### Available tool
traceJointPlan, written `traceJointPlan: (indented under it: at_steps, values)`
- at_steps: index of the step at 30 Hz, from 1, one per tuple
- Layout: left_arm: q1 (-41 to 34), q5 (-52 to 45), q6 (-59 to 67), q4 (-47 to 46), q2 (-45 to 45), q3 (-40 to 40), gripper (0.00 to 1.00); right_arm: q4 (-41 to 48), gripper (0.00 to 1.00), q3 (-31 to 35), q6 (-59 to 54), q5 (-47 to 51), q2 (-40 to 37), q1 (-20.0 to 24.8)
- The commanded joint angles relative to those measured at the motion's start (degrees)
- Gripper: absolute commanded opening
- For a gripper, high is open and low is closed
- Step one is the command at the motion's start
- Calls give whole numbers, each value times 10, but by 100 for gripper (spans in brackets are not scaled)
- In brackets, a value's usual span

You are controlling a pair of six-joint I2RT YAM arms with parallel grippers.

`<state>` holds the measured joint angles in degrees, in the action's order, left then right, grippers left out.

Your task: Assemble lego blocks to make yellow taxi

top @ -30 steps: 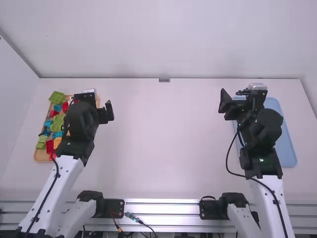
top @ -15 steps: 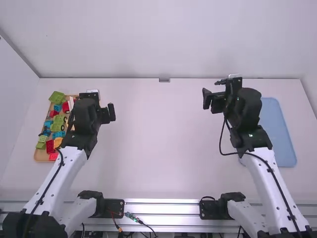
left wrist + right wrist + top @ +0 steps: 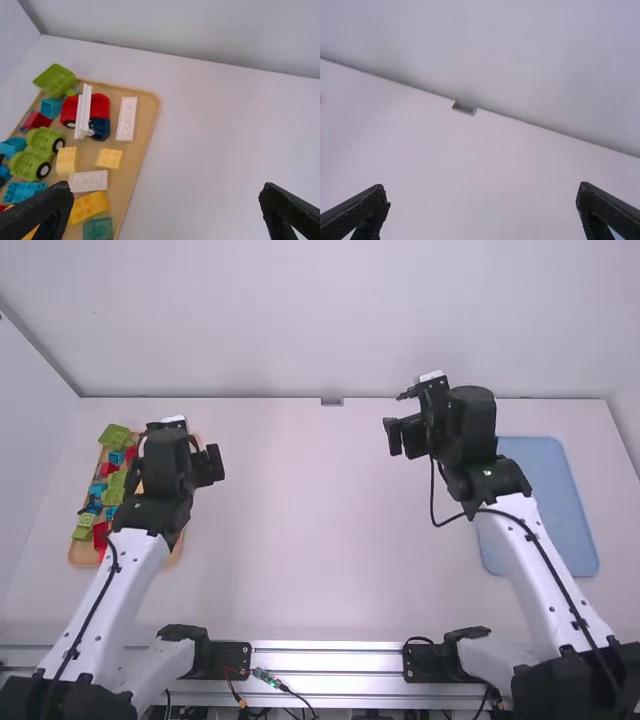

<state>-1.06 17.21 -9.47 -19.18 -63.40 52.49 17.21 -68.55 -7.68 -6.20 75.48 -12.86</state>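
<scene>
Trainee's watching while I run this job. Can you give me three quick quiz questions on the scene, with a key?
1. True or false: the left gripper is open.
2. What colour is the tray on the right arm's side of the table? a) red b) blue c) green
3. Fill the gap: the yellow blocks lie on the ____ arm's side.
Key: 1 true; 2 b; 3 left

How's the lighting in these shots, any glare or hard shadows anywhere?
High view: bright glare along the metal rail near the bottom edge, the table softly lit; left wrist view: diffuse light, no hard shadows around the tray; right wrist view: soft light, a faint dim patch on the wall just above the small grey bracket.
</scene>
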Motion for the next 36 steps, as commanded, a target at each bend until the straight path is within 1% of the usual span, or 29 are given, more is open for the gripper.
traceJointPlan:
  at_steps: [1, 5, 8, 10, 14, 19, 25, 29, 31, 36]
  values:
    - [14, 7, -7, -19, -14, 26, 99, 14, 99, -35, -3, 2, 23, 0]
    - [41, 6, -44, -50, -33, 50, 99, 31, 99, -35, -3, 1, 56, 0]
    - [64, -24, -39, -59, -49, 62, 99, 31, 99, -35, -3, 0, 79, 0]
    - [70, -46, -24, -54, -57, 62, 99, 30, 99, -35, -3, 0, 94, 1]
    - [65, -45, -22, -52, -64, 57, 99, 30, 99, -35, -1, 0, 115, 1]
    - [64, -63, -27, -6, -75, 30, 99, 23, 99, -35, -1, 1, 144, 0]
    - [63, -61, -72, 2, -77, 12, 99, 21, 99, -35, -3, 0, 144, 1]
    - [63, -63, -78, 1, -77, 10, 99, 21, 99, -35, 3, 0, 144, 1]
    - [63, -61, -93, -2, -77, 10, 99, 21, 99, -35, -3, 0, 144, 0]
    - [85, -2, -224, -29, -77, 10, 99, 23, 99, -35, -3, 0, 144, 0]
